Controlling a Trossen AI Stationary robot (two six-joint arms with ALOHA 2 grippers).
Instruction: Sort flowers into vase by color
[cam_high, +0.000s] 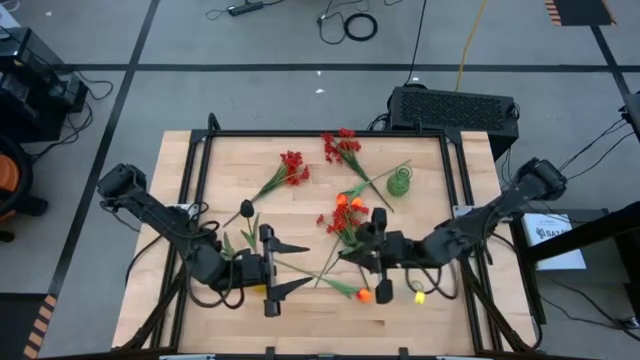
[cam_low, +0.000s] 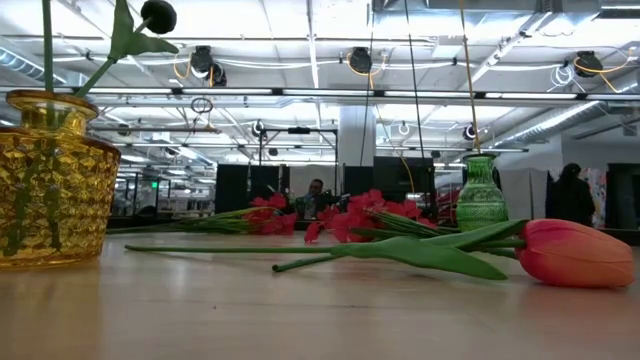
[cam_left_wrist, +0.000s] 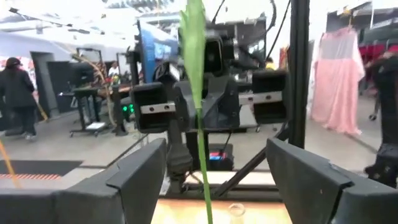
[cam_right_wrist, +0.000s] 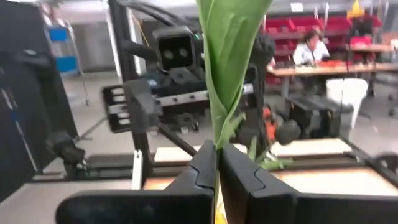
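The right gripper has its two dark fingers pressed together, and a green flower stem is pinched between them. Straight above the fingertips a wide green leaf stands upright and is twisted around the stem. Just behind the leaf, facing the gripper, is the other arm with its dark wrist block. Near the fingertips, a little behind them, an amber glass vase shows partly. Under the gripper lies the light wooden table. Far behind, a person sits at a desk before red bins.
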